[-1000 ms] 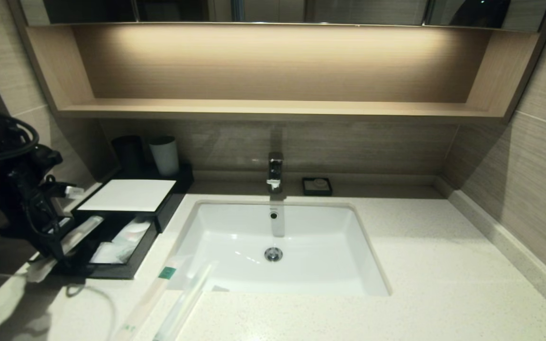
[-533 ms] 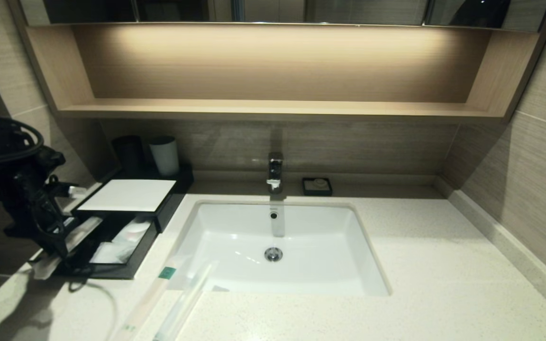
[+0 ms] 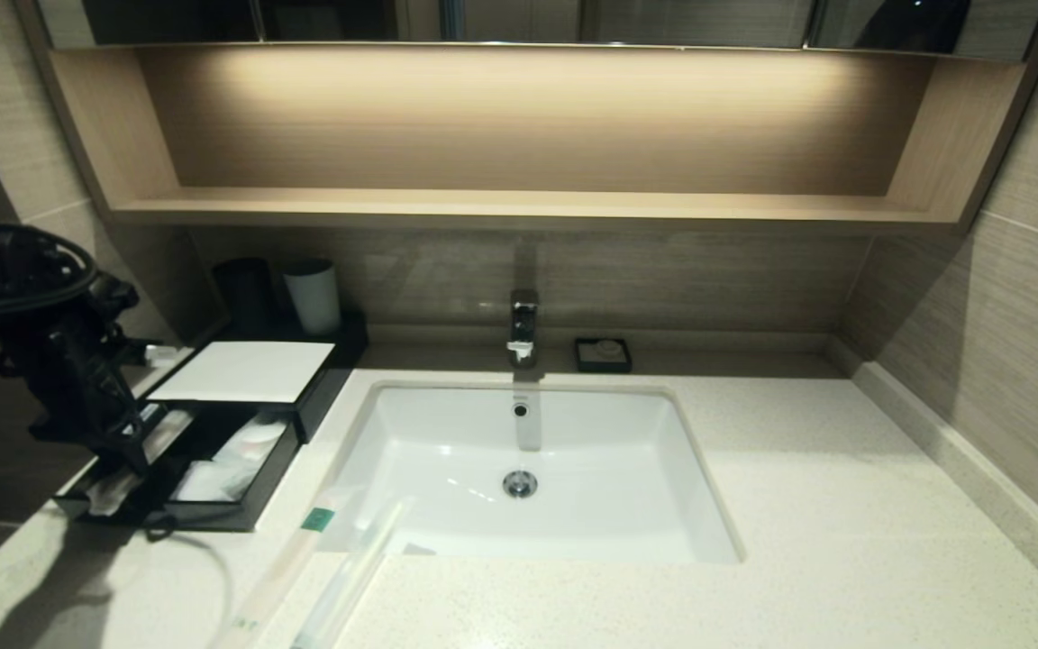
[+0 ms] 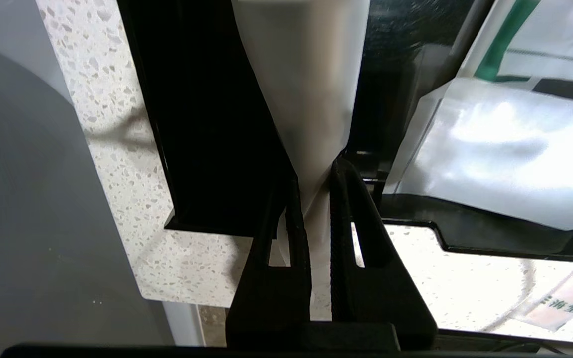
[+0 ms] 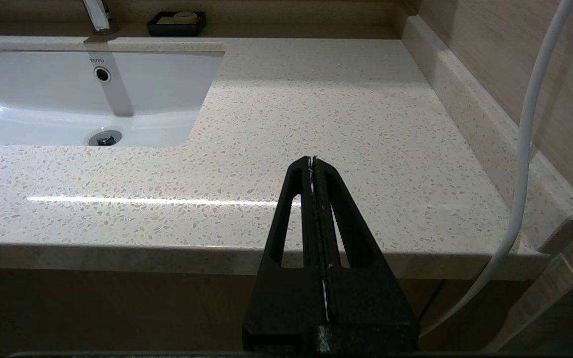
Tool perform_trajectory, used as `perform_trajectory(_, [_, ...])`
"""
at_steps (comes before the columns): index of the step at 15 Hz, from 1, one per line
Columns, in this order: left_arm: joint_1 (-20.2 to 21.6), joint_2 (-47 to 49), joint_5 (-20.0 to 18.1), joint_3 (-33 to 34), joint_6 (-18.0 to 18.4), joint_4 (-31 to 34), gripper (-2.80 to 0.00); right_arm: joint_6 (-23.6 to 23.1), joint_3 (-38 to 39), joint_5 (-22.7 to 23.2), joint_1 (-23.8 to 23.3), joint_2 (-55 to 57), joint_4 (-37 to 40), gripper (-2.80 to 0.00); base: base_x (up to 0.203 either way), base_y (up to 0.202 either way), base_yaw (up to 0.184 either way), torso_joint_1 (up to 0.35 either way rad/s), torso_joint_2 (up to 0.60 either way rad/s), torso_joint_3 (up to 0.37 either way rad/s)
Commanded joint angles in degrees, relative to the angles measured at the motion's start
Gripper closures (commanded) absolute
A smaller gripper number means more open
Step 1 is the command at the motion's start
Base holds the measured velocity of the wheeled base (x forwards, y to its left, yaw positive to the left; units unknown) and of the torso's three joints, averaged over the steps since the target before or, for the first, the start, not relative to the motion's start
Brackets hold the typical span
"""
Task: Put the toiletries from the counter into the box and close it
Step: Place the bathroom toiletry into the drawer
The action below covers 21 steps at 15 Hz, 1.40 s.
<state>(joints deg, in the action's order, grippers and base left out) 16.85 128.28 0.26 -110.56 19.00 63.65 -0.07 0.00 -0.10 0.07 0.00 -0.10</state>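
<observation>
Now left hand pinches wrapped toiletry over box; right hand closed, seemingly off speckled counter.

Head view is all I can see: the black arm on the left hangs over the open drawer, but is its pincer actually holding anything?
Observer: Yes. The left wrist view shows the left pincer shut on the wrapper end of a wrapped toiletry, whose length reaches over the black drawer.
Operator: And the other arm? I can't find it anywhere.
Observer: The right wrist view shows the right pincer shut and holding nothing, in front of the counter edge, to the right of the sink.
Operator: Is the drawer empty otherwise?
Observer: No. A flat clear packet lies in the compartment beside the toiletry.
</observation>
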Motion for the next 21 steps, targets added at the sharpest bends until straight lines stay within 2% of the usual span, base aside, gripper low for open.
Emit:
perform_trajectory(1, [-0.15, 0.13, -0.17, -0.01, 0.07, 0.07, 0.0, -0.01, 0.09, 0.01, 0.01, -0.09, -0.06, 0.0, 0.0, 0.0, 0.0, 0.0, 0.0, 0.0])
perform_trajectory(21, [-0.68, 1.01, -0.52, 0.08, 0.24, -6.35, 0.0, -0.01, 0.01, 0.01, 0.01, 0.0, 0.01, 0.0, 0.0, 0.0, 0.0, 0.0, 0.0, 0.0])
